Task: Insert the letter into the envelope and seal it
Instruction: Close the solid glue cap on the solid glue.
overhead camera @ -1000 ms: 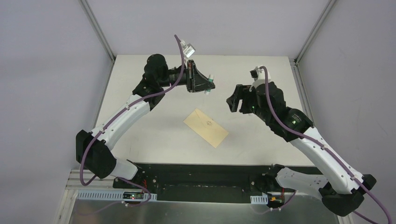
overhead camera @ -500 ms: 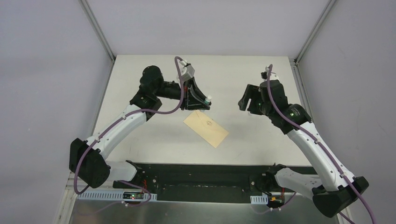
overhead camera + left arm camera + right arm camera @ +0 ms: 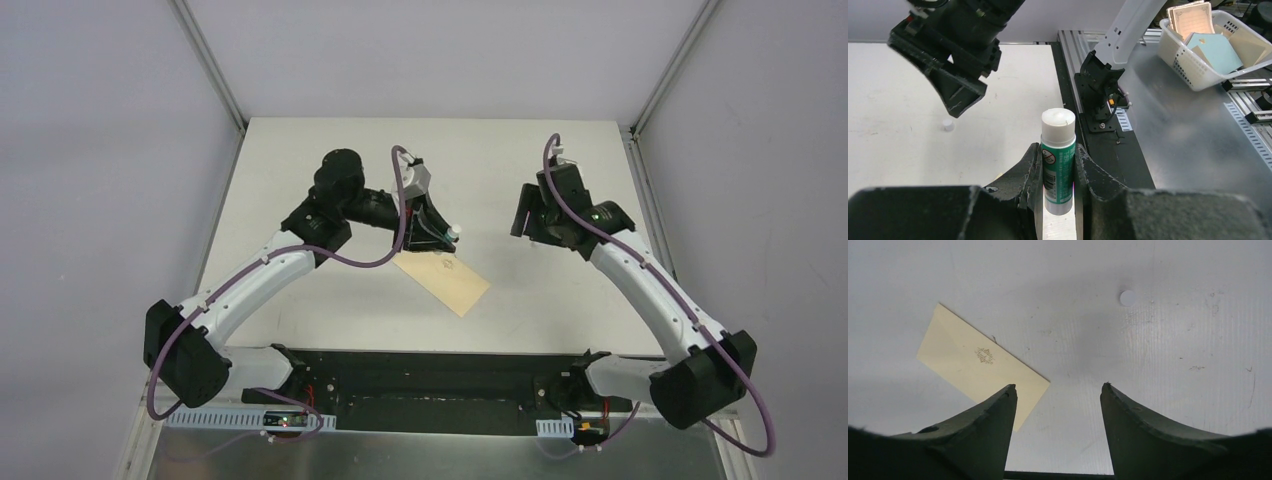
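Flat envelope [image 3: 442,273]; basket [image 3: 1193,70] of cards [image 3: 1193,19]

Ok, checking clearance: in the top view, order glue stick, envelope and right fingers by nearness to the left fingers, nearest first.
1. Glue stick: held between the left fingers.
2. Envelope: on the table, close beneath.
3. Right fingers: apart, to the right.

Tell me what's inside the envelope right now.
Nothing inside shows: the envelope lies flat on the table, its flap apparently folded down, covering any contents. Nothing sticks out at its edges.
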### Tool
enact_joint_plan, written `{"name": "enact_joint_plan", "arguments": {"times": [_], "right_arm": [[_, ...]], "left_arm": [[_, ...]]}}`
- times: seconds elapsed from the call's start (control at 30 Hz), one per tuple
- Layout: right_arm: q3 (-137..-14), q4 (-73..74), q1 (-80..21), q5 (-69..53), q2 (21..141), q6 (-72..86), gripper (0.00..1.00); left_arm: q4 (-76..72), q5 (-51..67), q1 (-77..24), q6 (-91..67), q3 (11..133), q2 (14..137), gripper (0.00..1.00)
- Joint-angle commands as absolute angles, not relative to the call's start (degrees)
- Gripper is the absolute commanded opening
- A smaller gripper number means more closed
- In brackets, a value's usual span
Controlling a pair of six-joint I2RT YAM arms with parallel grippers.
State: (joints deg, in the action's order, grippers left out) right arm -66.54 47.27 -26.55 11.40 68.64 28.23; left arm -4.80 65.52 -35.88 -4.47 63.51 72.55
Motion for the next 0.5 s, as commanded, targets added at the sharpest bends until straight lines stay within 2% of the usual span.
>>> {"name": "enact_joint_plan", "arguments": {"times": [0.0,0.3,0.47], "right_arm": [[-66.72,47.25,-25.00,13.45,73.27,28.28,0.64],[-65.99,42.62,-20.48,14.92,83.24,27.00,0.55],[-65.09,39.95,-18.56,15.07,87.35,26.70,0.53]], "left_arm": [[-2.12,61.94,-37.95,-0.53,65.31,72.46,0.00],[-3.59,60.91,-38.58,-1.71,64.39,72.15,0.00],[-4.70,60.84,-38.57,-3.19,64.28,72.33,0.00]]}}
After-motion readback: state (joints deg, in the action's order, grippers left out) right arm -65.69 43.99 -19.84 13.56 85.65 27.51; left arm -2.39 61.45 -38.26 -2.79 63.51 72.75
